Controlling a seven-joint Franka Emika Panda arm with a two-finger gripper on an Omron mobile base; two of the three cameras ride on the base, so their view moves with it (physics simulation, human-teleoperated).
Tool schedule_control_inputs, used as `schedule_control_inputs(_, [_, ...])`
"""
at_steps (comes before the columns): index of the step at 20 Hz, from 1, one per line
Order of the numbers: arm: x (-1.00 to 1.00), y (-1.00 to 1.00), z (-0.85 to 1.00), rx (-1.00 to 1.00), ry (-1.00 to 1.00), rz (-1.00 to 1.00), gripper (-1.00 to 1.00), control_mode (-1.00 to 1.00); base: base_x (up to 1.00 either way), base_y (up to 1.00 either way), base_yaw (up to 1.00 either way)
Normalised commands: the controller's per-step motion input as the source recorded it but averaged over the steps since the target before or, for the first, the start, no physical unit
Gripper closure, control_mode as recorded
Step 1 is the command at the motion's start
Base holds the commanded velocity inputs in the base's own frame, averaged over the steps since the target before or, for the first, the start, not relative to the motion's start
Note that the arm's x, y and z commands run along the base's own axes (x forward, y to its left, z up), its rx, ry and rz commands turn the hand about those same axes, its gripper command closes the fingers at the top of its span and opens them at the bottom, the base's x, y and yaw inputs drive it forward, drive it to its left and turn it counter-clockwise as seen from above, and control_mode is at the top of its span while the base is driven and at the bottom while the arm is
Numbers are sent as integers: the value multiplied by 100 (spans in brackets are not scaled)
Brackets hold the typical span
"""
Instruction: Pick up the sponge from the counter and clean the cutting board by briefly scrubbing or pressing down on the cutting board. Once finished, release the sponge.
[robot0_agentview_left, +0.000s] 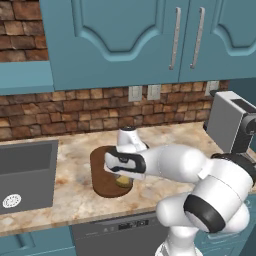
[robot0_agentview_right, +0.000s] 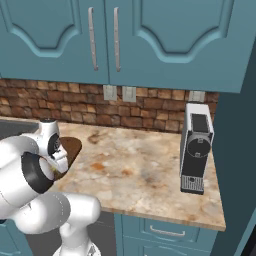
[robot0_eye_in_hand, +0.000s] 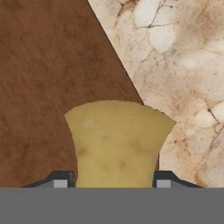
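Note:
The yellow-olive sponge (robot0_eye_in_hand: 117, 144) sits pinched between my gripper (robot0_eye_in_hand: 112, 183), whose two fingertips (robot0_eye_in_hand: 60, 181) press its sides. It hangs right over the dark brown cutting board (robot0_eye_in_hand: 48, 87), near the board's edge where the marbled counter (robot0_eye_in_hand: 183, 65) begins. From the left base view the sponge (robot0_agentview_left: 123, 181) peeks out under my hand (robot0_agentview_left: 125, 165) at the near right part of the cutting board (robot0_agentview_left: 102, 177). Whether the sponge touches the board I cannot tell. In the right base view my arm hides most of the cutting board (robot0_agentview_right: 71, 147).
A grey sink basin (robot0_agentview_left: 25, 175) lies left of the board. A coffee machine (robot0_agentview_right: 196, 152) stands at the counter's right end, also seen as the grey machine (robot0_agentview_left: 227, 122). Brick wall and blue cabinets rise behind. Bare counter (robot0_agentview_right: 130, 170) stretches right of the board.

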Motion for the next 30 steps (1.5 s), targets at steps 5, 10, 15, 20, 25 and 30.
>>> schedule_control_inputs(5, [0, 19, -5, 0, 6, 0, 100, -100, 0, 0, 0])
schedule_control_inputs(10, [0, 0, -27, 0, 7, 0, 100, -100, 0, 0, 0])
schedule_control_inputs(15, [-1, 0, -31, 0, 1, 0, 100, -100, 0, 0, 0])
schedule_control_inputs(20, [0, -7, -19, -2, 0, 0, 100, -100, 0, 0, 0])
schedule_control_inputs(25, [0, -25, 0, -1, 0, 0, 100, -100, 0, 0, 0])
schedule_control_inputs(30, [2, -23, 0, 0, 0, 0, 100, -100, 0, 0, 0])
